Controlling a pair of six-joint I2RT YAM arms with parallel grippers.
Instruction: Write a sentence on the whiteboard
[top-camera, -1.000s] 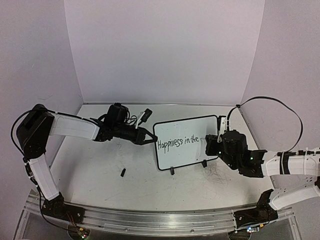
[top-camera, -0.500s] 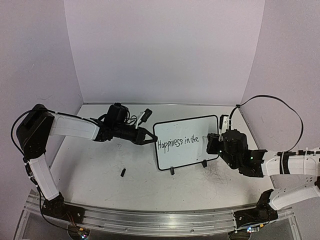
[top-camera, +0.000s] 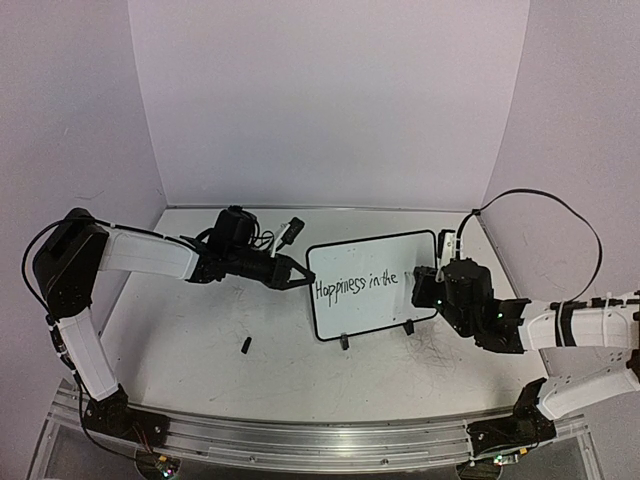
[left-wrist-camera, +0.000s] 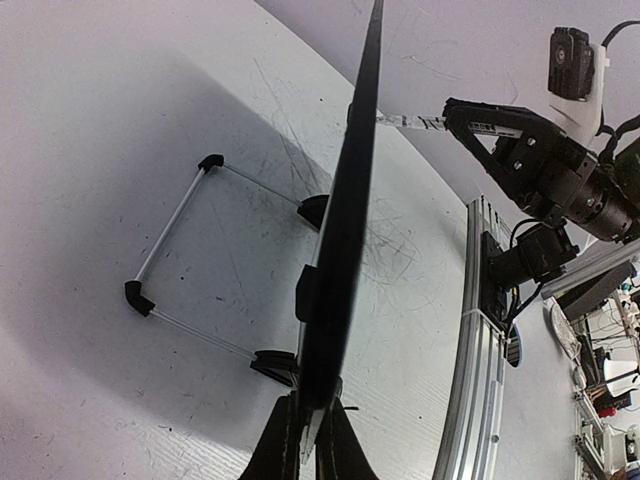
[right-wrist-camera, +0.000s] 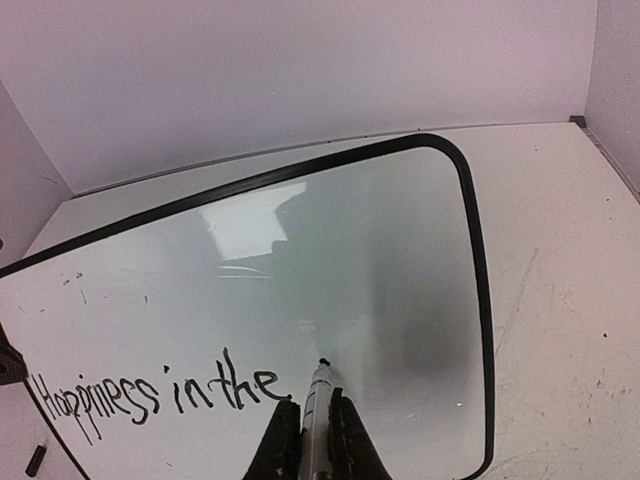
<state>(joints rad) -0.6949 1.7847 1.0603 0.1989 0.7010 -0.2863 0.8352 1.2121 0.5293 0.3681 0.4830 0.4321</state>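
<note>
The whiteboard (top-camera: 372, 262) stands upright mid-table on two black feet. The sentence (top-camera: 357, 286) reads "Happiness in the" in one black row (right-wrist-camera: 150, 395). My left gripper (top-camera: 300, 279) is shut on the board's left edge; the left wrist view shows the frame (left-wrist-camera: 345, 230) edge-on, running up from the gripper (left-wrist-camera: 311, 400). My right gripper (top-camera: 425, 285) is at the board's right side, shut on a marker (right-wrist-camera: 318, 395). The marker tip sits against the white surface just right of "the". In the right wrist view the gripper (right-wrist-camera: 312, 403) holds the marker's barrel.
A small black cap (top-camera: 246, 345) lies on the table left of the board's front. The left arm's wrist camera sits on its white mount by the left gripper. The board's wire stand (left-wrist-camera: 175, 255) reaches back behind it. An aluminium rail (top-camera: 320, 435) runs along the near edge.
The right gripper and marker have shifted very slightly at the spot after "the"; no new letter shows. The left arm and board have not moved.
</note>
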